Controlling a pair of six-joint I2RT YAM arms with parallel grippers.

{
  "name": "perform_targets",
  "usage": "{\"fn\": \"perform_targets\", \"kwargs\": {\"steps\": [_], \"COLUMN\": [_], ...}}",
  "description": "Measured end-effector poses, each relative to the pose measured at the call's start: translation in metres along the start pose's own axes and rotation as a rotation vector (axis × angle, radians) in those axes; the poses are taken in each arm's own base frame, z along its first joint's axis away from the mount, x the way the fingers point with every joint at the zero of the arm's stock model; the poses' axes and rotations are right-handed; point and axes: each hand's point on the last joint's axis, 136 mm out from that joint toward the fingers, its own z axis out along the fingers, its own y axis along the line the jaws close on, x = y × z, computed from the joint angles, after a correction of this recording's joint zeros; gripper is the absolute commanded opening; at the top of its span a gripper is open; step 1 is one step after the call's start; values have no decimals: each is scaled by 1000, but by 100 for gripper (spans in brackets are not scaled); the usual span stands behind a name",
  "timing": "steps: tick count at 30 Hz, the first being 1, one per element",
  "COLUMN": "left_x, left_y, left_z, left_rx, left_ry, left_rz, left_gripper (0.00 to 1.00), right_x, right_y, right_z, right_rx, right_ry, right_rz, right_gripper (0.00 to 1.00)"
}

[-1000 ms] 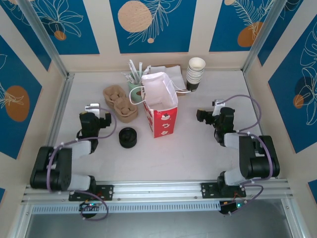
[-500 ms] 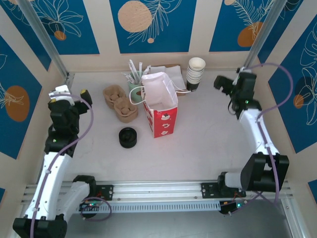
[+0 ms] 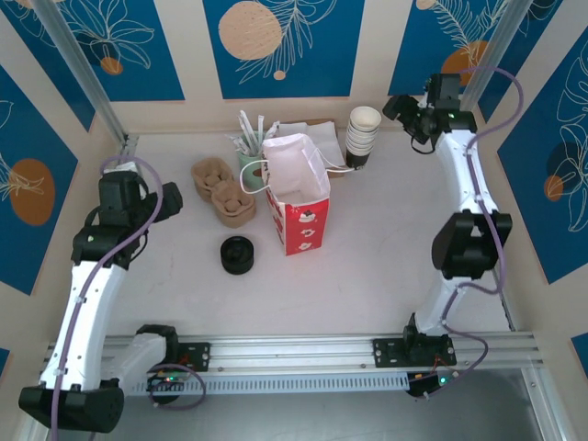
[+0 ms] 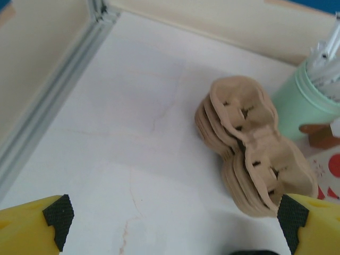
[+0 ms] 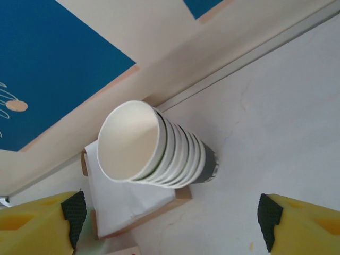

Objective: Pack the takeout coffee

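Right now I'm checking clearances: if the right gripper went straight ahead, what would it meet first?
Most likely the stack of white cups, centred ahead of the right gripper; depth is unclear.

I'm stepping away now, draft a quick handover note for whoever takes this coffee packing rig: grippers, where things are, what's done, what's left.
Left gripper: open, empty, over the table, facing the cardboard cup carriers.
Right gripper: open, empty, pointed at the stack of white cups at the back.
Red-and-white bag: upright, mouth open, mid-table; black round puck to its left.
Done: nothing visibly packed.
Left: the whole packing job.
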Motion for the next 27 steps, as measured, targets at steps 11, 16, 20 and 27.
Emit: {"fn": "perform_targets", "kwargs": {"steps": [11, 16, 20, 27], "left_x": [6, 8, 10, 10], "left_y": [-7, -7, -7, -7], "left_z": [11, 15, 18, 20], "left_rx": [20, 15, 12, 9], "left_ry": [66, 79, 88, 95], "left_rz": [9, 11, 12, 13], "left_gripper": [100, 100, 100, 100], "right_x": [0, 4, 4, 7], "right_y": [12, 10, 8, 8], "right_z": [54, 63, 70, 74], "right_rx": [50, 63, 69, 71], "right_ry": [62, 80, 84, 91], "right_rz": [-22, -32, -42, -51], "right_gripper": [56, 51, 44, 37]}}
